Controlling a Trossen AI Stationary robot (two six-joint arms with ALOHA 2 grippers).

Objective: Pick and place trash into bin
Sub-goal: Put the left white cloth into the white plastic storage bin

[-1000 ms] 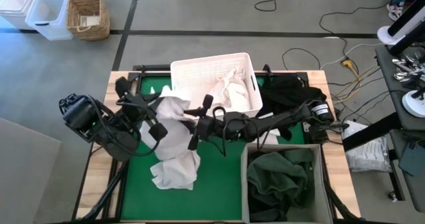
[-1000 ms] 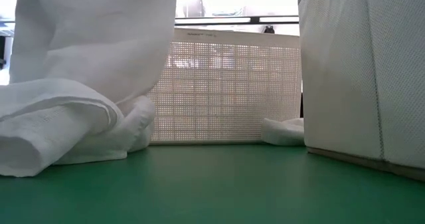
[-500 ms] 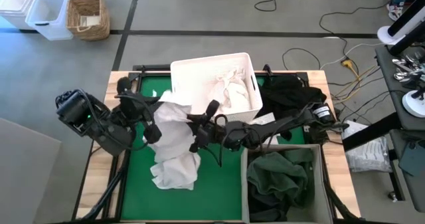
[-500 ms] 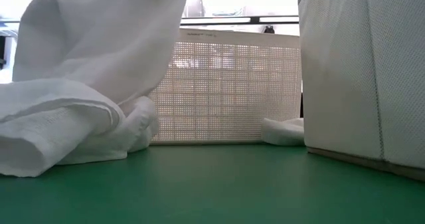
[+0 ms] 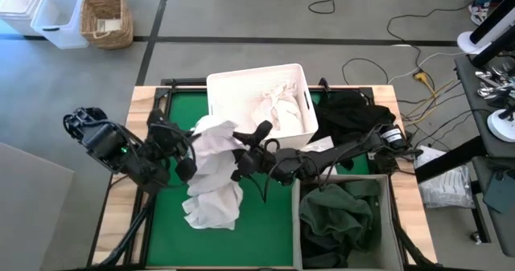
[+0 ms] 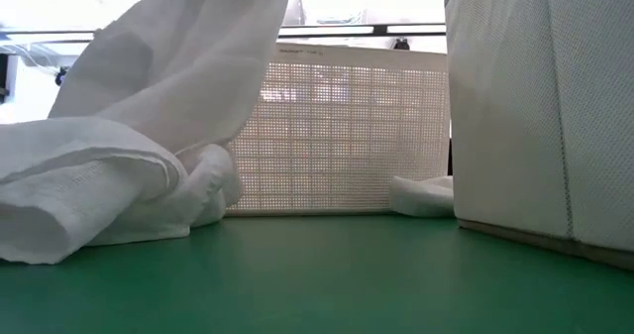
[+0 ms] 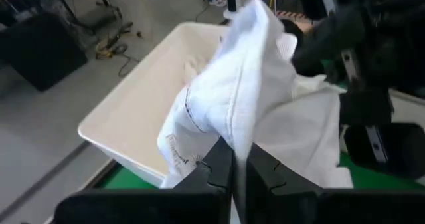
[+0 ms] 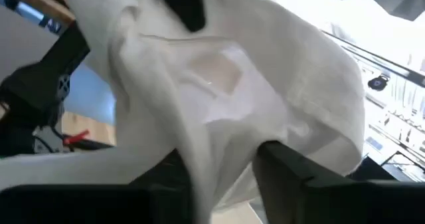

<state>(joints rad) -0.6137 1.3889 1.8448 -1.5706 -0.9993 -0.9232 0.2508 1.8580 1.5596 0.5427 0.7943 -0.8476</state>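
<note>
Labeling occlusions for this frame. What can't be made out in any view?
- Right gripper fingertips: the white sheet bunches between its fingers in the right wrist view.
- How much sheet lies in the left gripper: its shut fingers hide it in the left wrist view.
- White tub contents: its perforated wall blocks the low view.
- What lies under the dark green cloth in the grey bin.

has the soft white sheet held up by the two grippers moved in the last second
Yes. In the high view, the soft white sheet's lifted top has shifted toward the white plastic tub's near corner; its lower end remains on the green mat.
</note>
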